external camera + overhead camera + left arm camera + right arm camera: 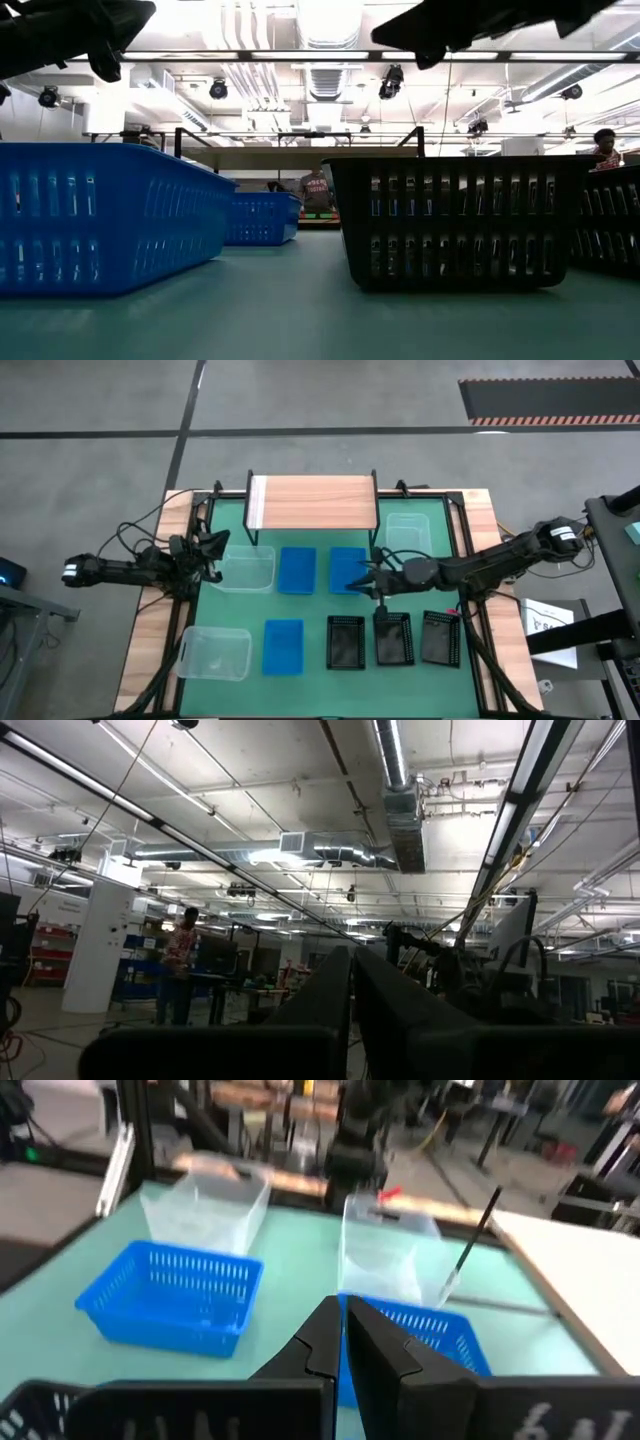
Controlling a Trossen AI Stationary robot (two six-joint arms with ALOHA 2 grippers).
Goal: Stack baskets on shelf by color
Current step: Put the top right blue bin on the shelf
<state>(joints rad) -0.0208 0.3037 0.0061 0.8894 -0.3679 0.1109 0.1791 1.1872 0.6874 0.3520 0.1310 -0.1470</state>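
A green tabletop (320, 680) stood on grey floor (100, 400); a striped mat (548, 400) lay beyond, and a person (180, 965) waited under ceiling ducts (400, 810).

You find no legible text, label, brand, number or sign in any view. White sheet (548, 622) beside table at right arm's side carries dark marks, too small to read. Striped floor mat edge (548, 420) shows red-white hazard banding only, no wording. Baskets and shelf bear no readable markings.
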